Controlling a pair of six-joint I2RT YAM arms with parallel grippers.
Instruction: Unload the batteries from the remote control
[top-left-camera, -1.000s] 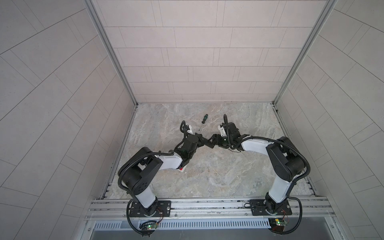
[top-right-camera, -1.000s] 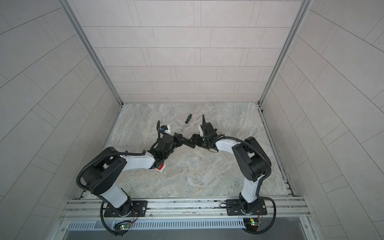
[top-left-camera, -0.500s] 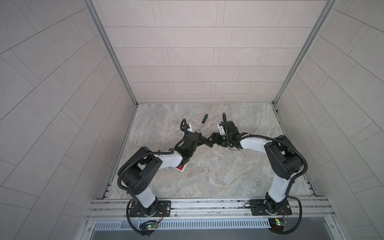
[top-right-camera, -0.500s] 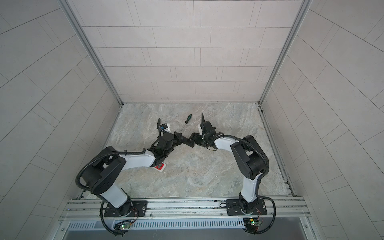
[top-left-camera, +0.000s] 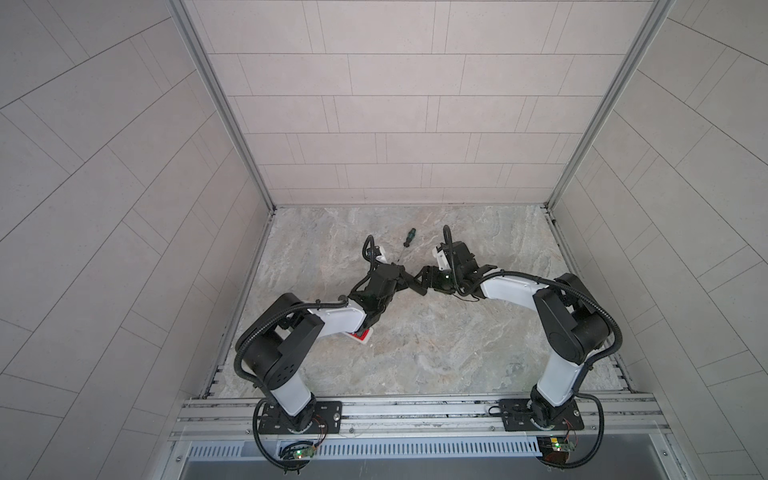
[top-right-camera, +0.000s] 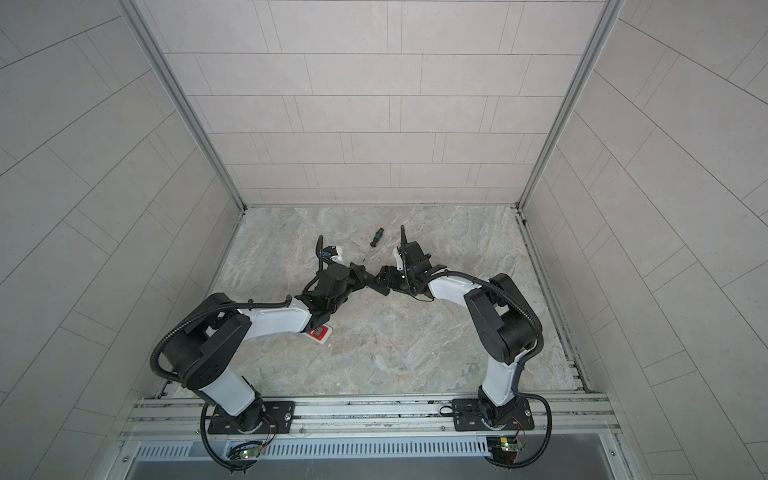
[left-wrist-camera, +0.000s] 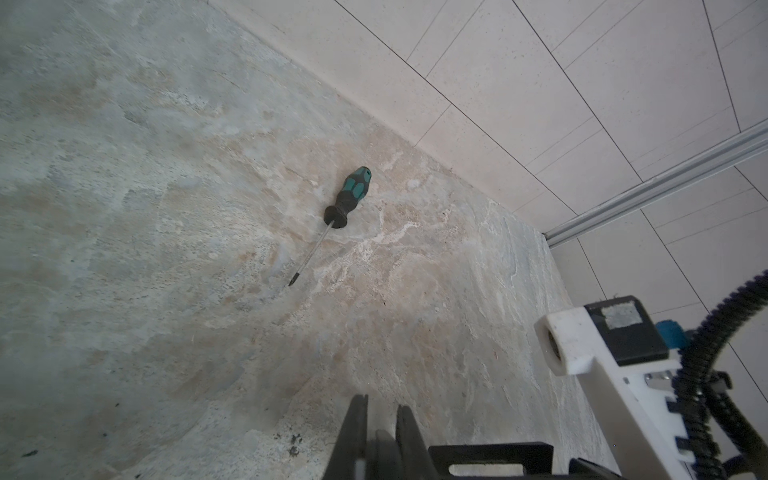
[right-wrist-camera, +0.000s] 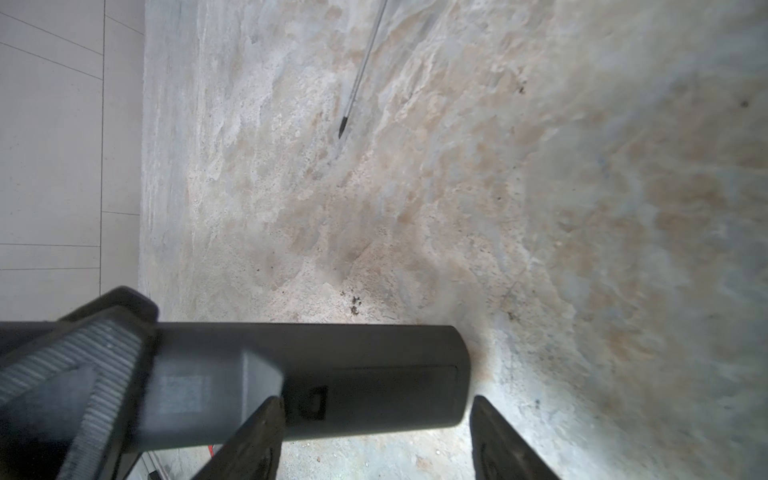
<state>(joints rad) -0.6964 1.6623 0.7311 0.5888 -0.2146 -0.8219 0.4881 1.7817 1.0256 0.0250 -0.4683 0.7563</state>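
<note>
The black remote control (right-wrist-camera: 332, 374) is held above the floor, and my left gripper (left-wrist-camera: 382, 409) is shut on it, its ribbed fingers (right-wrist-camera: 83, 374) clamped on one end. In both top views the two grippers meet mid-floor, the left gripper (top-left-camera: 404, 279) facing the right gripper (top-left-camera: 424, 283). My right gripper (right-wrist-camera: 374, 436) is open at the remote's other end. One finger (right-wrist-camera: 249, 440) lies by the cover latch (right-wrist-camera: 313, 403) and the other (right-wrist-camera: 498, 444) stands just past the end. The batteries are hidden.
A green-handled screwdriver (left-wrist-camera: 349, 195) lies on the stone floor behind the grippers, also in both top views (top-left-camera: 409, 237) (top-right-camera: 376, 237). A white and red device (top-right-camera: 319, 333) lies partly under the left forearm. The back wall is close behind the screwdriver.
The right wrist has edged slightly toward the left gripper. The left gripper holds the remote in the same place.
</note>
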